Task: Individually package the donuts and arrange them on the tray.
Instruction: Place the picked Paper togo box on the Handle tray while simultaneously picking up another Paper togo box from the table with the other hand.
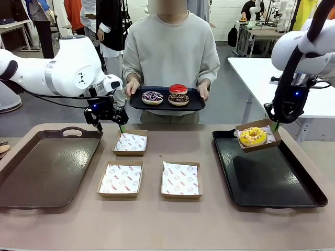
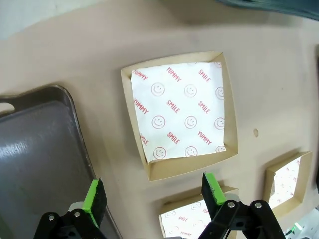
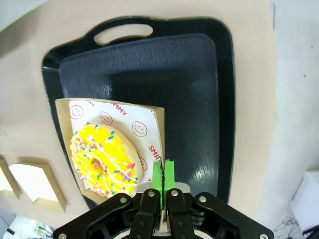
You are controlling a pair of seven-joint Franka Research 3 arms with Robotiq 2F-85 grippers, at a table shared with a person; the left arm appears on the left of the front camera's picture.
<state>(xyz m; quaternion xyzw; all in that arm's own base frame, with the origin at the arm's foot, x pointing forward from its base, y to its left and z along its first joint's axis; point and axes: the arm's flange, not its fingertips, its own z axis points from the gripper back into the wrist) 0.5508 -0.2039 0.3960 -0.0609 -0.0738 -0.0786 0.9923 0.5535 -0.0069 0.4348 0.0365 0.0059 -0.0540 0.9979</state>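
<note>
While my right pincer [image 1: 275, 125] [image 3: 163, 172] hangs at the frame's right: its green pads are clamped shut on the rim of a cardboard box [image 1: 260, 147] [image 3: 109, 102].
Yellow donut [image 1: 253, 136] [image 3: 103, 160]: lies in that paper-lined box, just left of my pinch in the wrist view and below-left of the pincer from the front.
Box position: tilted, over the far end of the black tray [image 1: 272, 178] [image 3: 199, 89].
Left pincer [image 1: 109, 124] [image 2: 155, 191]: spread wide and holding nothing, above an empty lined box [image 1: 130, 142] [image 2: 179, 112] left of centre.
Other donuts: purple-and-white donut [image 1: 152, 97], red donut [image 1: 178, 89] and chocolate donut [image 1: 178, 99] sit on a small tray [image 1: 166, 106] that a person holds at top centre.
</note>
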